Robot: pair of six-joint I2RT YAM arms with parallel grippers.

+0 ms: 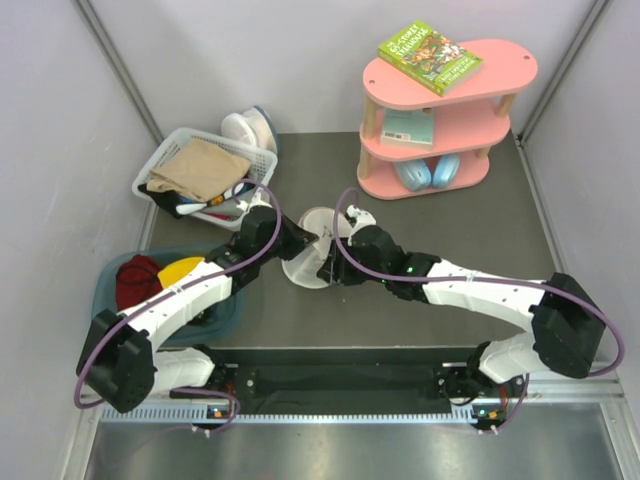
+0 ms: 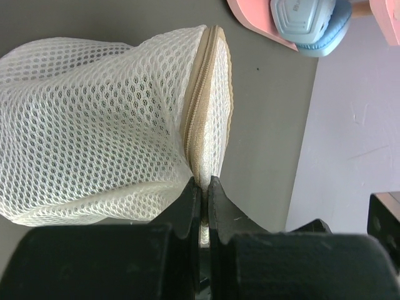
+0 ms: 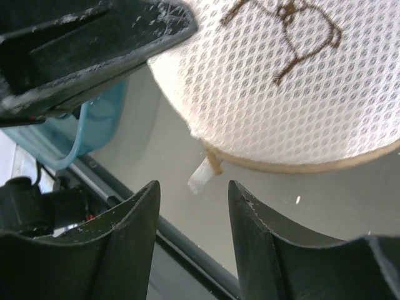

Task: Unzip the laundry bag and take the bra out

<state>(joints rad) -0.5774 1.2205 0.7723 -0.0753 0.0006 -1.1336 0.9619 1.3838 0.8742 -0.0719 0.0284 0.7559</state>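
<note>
L jaws pinch tan zipper rim [image 2: 199, 144] of laundry bag [image 2: 94, 125], R jaws spread open just beside white pull tab [image 3: 201, 176].

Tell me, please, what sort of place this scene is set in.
Probably a mock laundry corner in a robot test cell: plain walls enclose a dark table holding a white basket of clothes, a pink shelf with books and headphones, and a mesh laundry bag.

My top view looking steeply down from high behind the near edge over the whole counter [image 1: 500, 225], my left wrist view close on the laundry bag [image 2: 94, 125] along its zipper rim, my right wrist view close on its mesh, all three sharing that bag.
</note>
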